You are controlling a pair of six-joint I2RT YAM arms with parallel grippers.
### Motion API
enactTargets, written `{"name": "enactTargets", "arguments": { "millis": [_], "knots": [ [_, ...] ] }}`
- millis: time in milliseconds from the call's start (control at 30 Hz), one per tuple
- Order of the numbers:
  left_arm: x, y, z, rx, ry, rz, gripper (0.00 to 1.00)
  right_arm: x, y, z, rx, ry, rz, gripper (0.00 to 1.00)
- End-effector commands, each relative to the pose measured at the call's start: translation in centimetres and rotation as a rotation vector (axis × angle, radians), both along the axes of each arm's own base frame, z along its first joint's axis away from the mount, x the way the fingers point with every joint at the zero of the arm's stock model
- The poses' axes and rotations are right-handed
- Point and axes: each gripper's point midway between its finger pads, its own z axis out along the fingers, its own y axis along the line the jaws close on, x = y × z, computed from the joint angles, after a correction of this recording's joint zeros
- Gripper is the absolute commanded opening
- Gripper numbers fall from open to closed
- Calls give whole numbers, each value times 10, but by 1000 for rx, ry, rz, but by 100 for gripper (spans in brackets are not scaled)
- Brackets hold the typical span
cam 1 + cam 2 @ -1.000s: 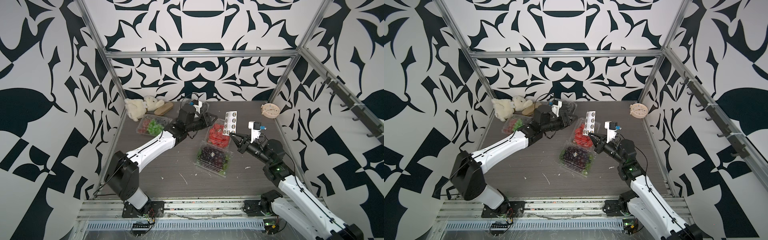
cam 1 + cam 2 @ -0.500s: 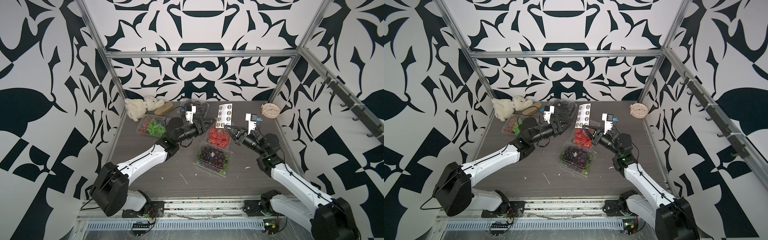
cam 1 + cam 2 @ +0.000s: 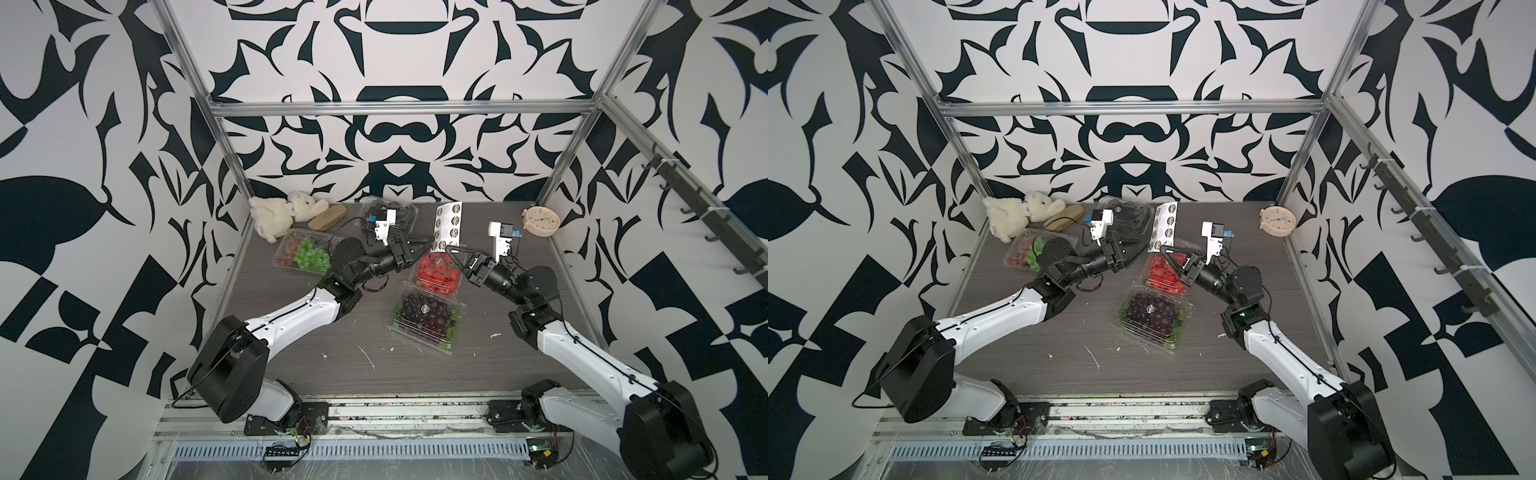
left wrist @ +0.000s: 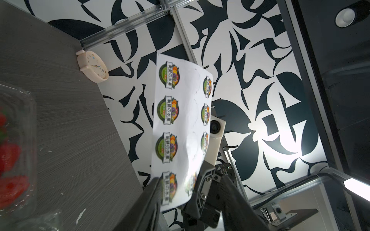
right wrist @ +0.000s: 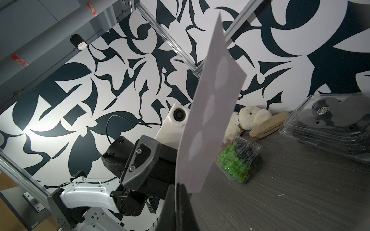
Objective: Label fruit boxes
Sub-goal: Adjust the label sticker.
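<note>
Since a second ago the left end effector (image 3: 422, 246) has left the far box of black berries and closed in on the sticker sheet (image 3: 446, 226), which the right arm has shifted leftward. Its jaws are spread. In the left wrist view its dark fingers (image 4: 148, 202) stand on either side of the sheet's lower corner, printed face toward them; I cannot tell whether either finger touches the paper.

The right end effector (image 3: 448, 248) is pressed together on the sheet's bottom edge. The right wrist view shows its fingers (image 5: 180, 204) pinching the blank back side, and the sheet stands nearly upright in the air above them.

Directly below the two end effectors, the strawberry box (image 3: 436, 272) lies on the worktop (image 3: 332, 332) at mid-depth. Just near of it, tilted askew, is the purple grape box (image 3: 426, 318) with a round label (image 3: 424, 308) on its lid. To the left, behind the left arm's wrist, sits the mixed green grape box (image 3: 305, 253). The black berry box (image 3: 388, 212) lies at the far edge, partly hidden in both top views by the left wrist camera; its lid also carries a round label in the right wrist view.

A plush toy (image 3: 282, 212) and a tan oblong block (image 3: 328, 216) lie in the far left corner, and a clock (image 3: 540, 220) in the far right corner.
</note>
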Motion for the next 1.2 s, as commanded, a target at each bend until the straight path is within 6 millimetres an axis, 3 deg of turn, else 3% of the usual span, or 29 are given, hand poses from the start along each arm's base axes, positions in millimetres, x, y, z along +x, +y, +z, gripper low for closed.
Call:
{"name": "enactTargets", "arguments": {
  "millis": [0,167,300,467,833,900,1033,1167],
  "knots": [
    [4,-2,-2,18,-2,17,54,-14,-1,36,39,-112,19,0],
    [10,0,-9,65,12,58,55,-17,-2,37,33,-118,18,0],
    [2,-10,3,17,-13,-10,50,-17,-2,35,27,-117,18,0],
    [-5,-10,19,-66,-47,-43,41,-16,-1,32,24,-108,19,0],
    [-8,-8,24,-84,-63,-49,0,-14,-2,31,24,-99,9,0],
    [-8,-9,26,-86,-68,-49,0,-12,-3,30,26,-88,-2,0],
    [-9,-11,25,-83,-73,-50,0,-9,-4,30,40,-71,-17,15],
    [-10,-14,25,-86,-75,-58,0,-8,-4,34,49,-73,-26,19]
  ]
}}
